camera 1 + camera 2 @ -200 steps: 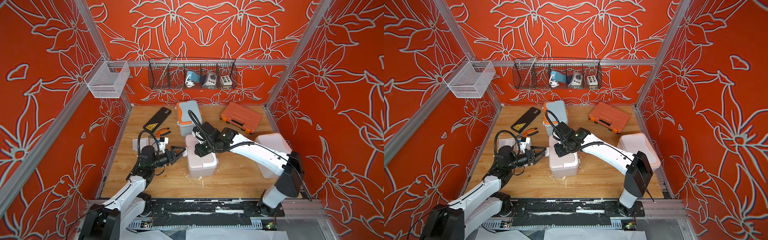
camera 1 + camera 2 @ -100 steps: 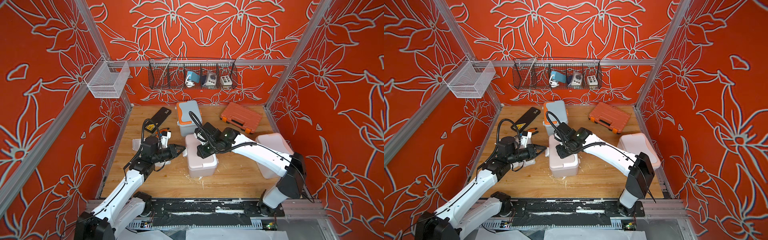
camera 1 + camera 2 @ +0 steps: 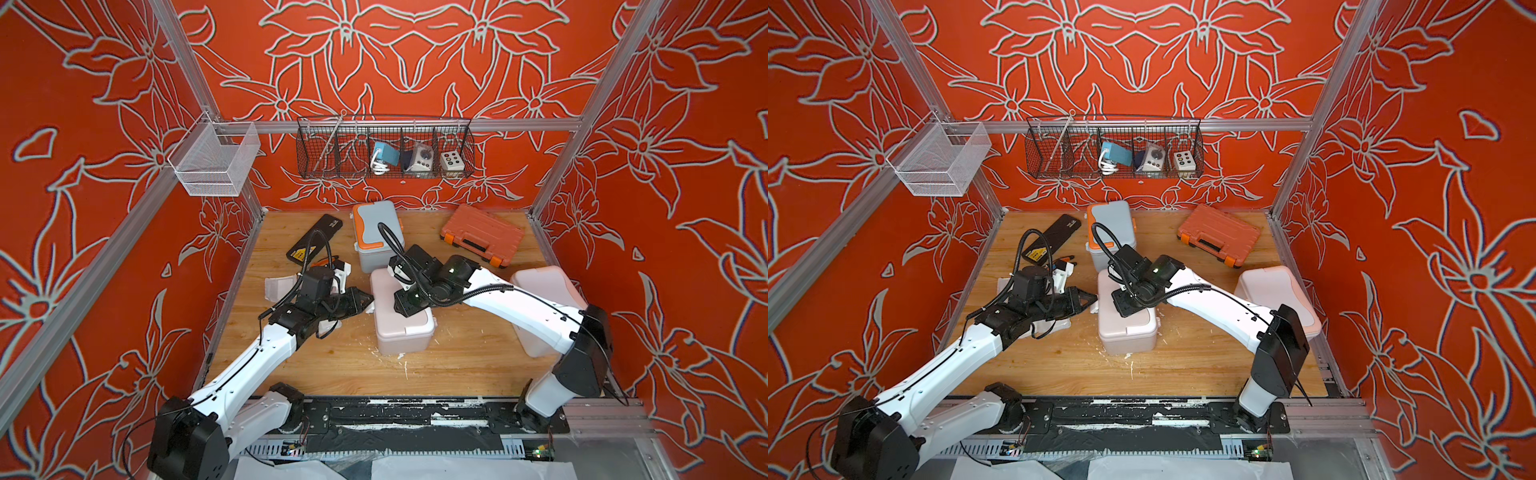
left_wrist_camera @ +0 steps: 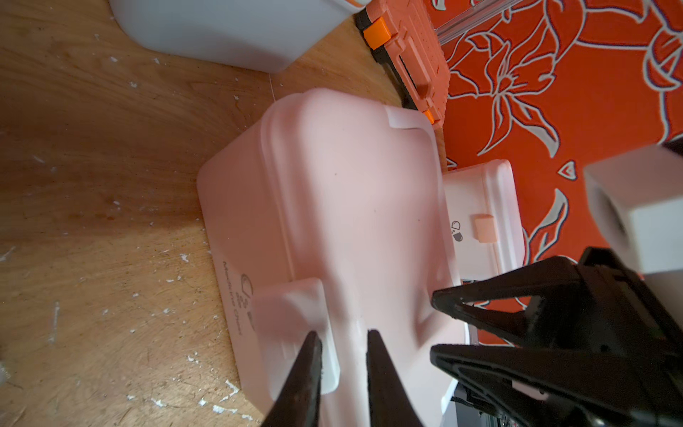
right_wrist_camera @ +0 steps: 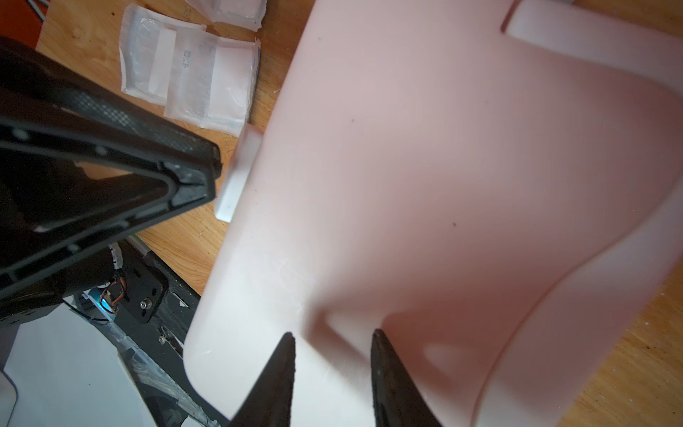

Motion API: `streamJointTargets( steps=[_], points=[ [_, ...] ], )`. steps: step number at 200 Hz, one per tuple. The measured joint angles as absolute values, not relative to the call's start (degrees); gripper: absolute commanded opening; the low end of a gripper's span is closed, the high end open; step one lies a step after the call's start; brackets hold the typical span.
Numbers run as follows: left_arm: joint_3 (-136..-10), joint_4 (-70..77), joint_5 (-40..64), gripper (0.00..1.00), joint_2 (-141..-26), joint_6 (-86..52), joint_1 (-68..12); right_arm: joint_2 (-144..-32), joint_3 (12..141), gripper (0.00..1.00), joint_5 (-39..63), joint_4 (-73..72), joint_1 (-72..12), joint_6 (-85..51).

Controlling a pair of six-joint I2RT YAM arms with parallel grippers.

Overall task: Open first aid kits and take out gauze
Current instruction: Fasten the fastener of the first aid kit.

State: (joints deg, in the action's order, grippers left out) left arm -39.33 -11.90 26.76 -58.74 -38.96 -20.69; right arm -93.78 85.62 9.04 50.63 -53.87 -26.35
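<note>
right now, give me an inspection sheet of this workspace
surface: wooden tabletop, white flecks
job's things: pink kit centre, blue-grey kit behind it, white kit by right arm, all shut; gauze packets lying beside pink kit
clutter: orange tool case, black case, at the back
grippers: left gripper jaws narrow at pink kit's side latch, grip unclear; right gripper part shut, tips at its lid
cables: black hoses loop over both wrists, no snag seen
surroundings: black wire basket holding gadgets, white mesh basket, orange floral walls

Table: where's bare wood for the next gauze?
Widest: the front strip between the pink kit and the base rail. Smaller: between the blue-grey kit and orange tool case. Crowded: left side, around the gauze, black case and left gripper.
</note>
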Motion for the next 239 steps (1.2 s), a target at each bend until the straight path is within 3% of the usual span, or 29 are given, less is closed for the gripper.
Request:
streamJointTargets(
  steps=[91, 239],
  points=[
    [-37.3, -8.6, 26.9, 0.23, -60.7, -39.2, -20.7, -93.8, 85.4, 0.36, 9.1, 50.5, -53.9, -26.3],
    [-34.2, -2.3, 29.6, 0.39, -61.1, -41.9, -20.7, -93.8, 84.6, 0.36, 9.5, 48.5, -53.8, -26.3]
  ],
)
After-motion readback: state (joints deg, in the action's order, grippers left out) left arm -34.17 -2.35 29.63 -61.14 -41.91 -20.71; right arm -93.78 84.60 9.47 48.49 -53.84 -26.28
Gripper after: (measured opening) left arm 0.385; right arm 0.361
